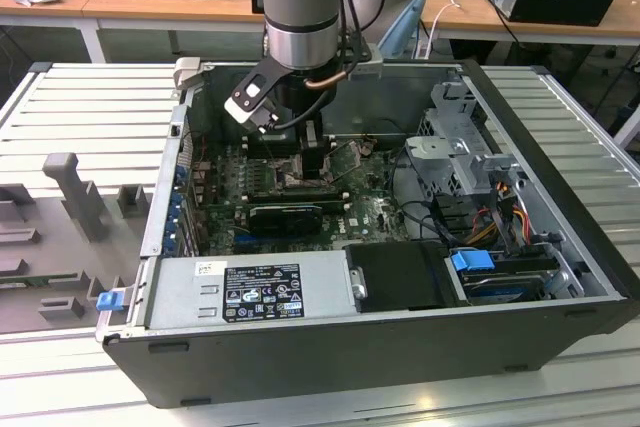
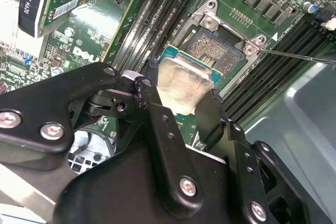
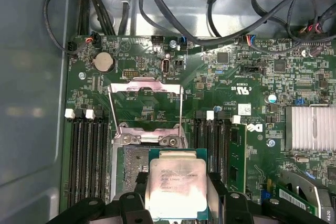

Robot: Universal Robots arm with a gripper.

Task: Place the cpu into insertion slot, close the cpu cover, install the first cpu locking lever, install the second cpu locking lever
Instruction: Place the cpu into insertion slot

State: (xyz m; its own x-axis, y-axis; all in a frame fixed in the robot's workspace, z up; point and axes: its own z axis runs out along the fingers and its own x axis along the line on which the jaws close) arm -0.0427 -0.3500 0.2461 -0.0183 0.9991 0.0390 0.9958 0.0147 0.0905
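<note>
fingers [image 2: 207,115] are clamped on the cpu [image 3: 176,184] by two opposite edges, imo the right hold: it's light, stiff, slick on top, and the slot [image 3: 134,166] pins bend easy. cpu hangs partly over the slot, not seated afaict, some pin field bare beside it. cover [image 3: 144,84] is flipped open, clear of the slot. exterior view: fingers sit at 12 o'clock from the psu [image 1: 250,292], down inside the case [image 1: 350,357].

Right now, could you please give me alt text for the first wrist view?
The fingers hold the cpu partly over the dark slot on a green board. Beyond it the silvery cover is open.
</note>
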